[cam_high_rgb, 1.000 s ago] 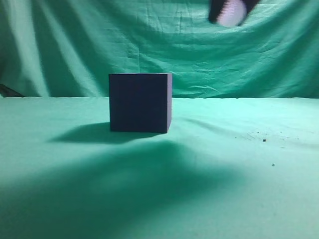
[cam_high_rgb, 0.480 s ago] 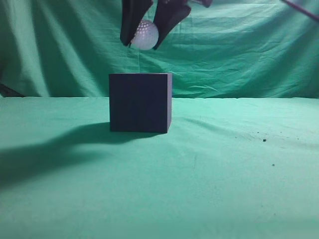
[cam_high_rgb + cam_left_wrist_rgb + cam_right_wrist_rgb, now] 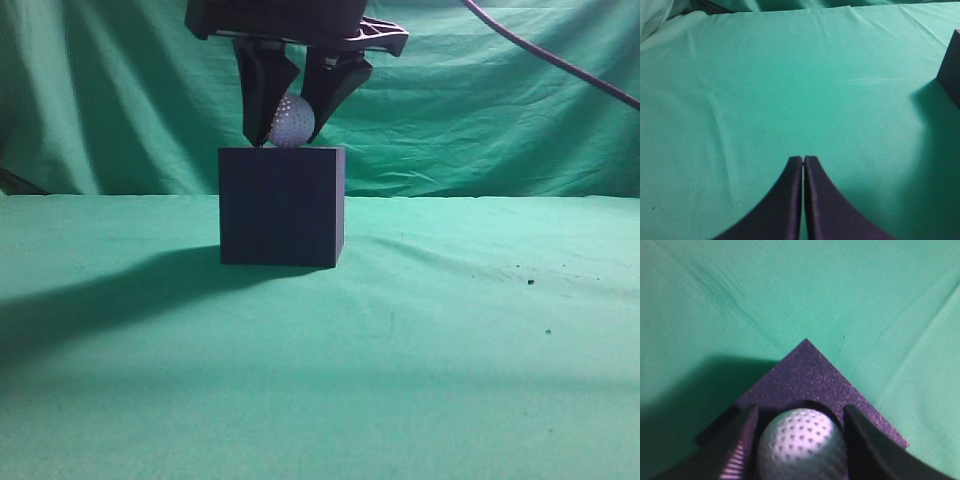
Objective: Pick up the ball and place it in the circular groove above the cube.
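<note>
Right wrist view shows the circular groove [image 3: 812, 407] in the cube [image 3: 281, 206] top, unseen from the exterior. The ball [image 3: 292, 121] sits clamped between the fingers of the right end effector [image 3: 291, 112], at the cube's top, arm reaching down at a slant. Left end effector [image 3: 803, 161] fully closed, empty, above the green surface [image 3: 765, 90].

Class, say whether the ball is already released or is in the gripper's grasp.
Held: the right gripper clamps the ball just atop the cube.
</note>
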